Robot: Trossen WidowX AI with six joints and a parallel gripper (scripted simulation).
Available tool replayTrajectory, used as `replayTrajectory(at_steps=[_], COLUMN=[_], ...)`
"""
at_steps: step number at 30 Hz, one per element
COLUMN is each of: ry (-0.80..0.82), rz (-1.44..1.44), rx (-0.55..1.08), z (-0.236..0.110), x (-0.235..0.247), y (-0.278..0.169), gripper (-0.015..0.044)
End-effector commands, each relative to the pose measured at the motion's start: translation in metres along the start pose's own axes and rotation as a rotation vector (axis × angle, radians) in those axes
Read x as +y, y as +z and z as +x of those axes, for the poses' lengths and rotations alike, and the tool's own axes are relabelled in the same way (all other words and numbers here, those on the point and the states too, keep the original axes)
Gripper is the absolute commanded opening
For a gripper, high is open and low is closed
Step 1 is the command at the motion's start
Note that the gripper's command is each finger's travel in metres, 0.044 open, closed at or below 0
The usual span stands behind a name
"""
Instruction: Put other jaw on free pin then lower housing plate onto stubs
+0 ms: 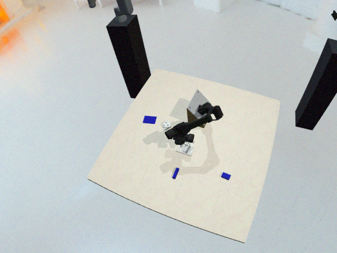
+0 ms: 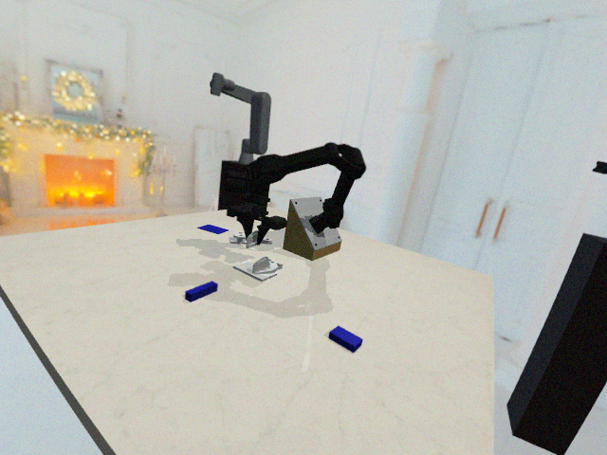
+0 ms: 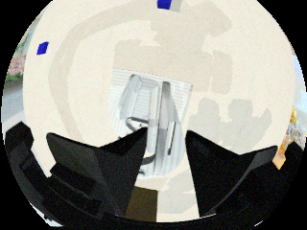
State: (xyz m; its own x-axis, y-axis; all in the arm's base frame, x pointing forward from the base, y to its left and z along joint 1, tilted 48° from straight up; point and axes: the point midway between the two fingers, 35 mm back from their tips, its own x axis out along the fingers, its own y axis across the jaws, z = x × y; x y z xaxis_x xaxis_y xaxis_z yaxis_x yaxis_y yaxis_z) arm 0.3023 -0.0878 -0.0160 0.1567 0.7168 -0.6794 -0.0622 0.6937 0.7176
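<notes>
My gripper (image 2: 252,240) (image 3: 167,133) is shut on a light grey jaw (image 2: 253,238) (image 3: 153,115), held upright between the fingertips. In the top view the fingertips are hidden under the arm. The white base plate (image 1: 180,151) (image 2: 245,268) (image 3: 181,91) lies flat on the table, and the other jaw (image 1: 187,147) (image 2: 263,264) (image 3: 127,103) rests on it. In the exterior view the held jaw is above the table, behind the base plate, and apart from it. In the wrist view it overlaps the plate. The free pin and teeth cannot be made out. The white housing plate (image 1: 166,124) (image 2: 238,238) lies behind the gripper.
The arm stands on a wedge mount (image 1: 196,101) (image 2: 297,236) close by. A narrow blue block (image 1: 175,173) (image 2: 201,291) lies in front of the base plate, another blue block (image 1: 226,175) (image 2: 345,338) lies farther right, and a flat blue rectangle (image 1: 149,119) (image 2: 212,228) lies beyond the housing plate.
</notes>
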Motion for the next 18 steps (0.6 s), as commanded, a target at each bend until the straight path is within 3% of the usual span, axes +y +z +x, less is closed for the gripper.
replayTrajectory(at_steps=[1,18], ry=[0.003,0.003], rz=[0.008,0.008], rx=[-0.003,-0.003], z=[-0.0002,0.0038], x=[0.0005,0.0008], y=[0.0006,0.0009], gripper=[0.0134,0.0134])
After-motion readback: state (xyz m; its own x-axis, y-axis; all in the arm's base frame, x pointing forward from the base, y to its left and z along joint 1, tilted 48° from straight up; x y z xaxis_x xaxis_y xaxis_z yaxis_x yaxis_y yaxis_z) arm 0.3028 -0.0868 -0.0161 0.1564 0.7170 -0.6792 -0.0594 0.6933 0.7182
